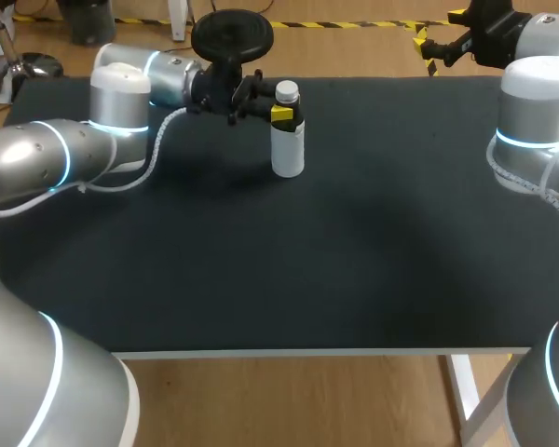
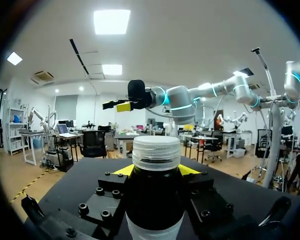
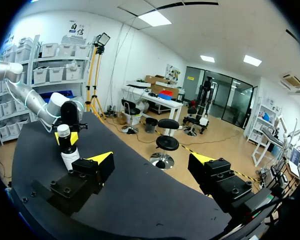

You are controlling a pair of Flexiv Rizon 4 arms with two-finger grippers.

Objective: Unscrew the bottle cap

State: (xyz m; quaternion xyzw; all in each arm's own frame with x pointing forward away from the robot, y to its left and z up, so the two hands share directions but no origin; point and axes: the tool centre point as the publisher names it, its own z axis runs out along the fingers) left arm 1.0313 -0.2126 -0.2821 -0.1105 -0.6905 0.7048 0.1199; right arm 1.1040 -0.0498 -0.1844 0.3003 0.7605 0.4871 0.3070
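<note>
While the bottle (image 1: 288,140) stands upright toward twelve o'clock on the table (image 1: 261,261), its neck is gripped below the white cap (image 1: 287,91) by the left pincer (image 1: 279,114); the right pincer (image 1: 425,48) is seen open at two o'clock, well apart.

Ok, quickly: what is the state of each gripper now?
Left gripper: closed on the bottle.
Right gripper: open, holding nothing.

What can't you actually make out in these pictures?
Left wrist view: the left tool's yellow tips, mostly hidden behind the dark-shouldered white plastic bottle; its base is cut off by the edge.
All views: the threads under the white ribbed cap, so how loose it is.
Right wrist view: the cap's ribs, too small.
</note>
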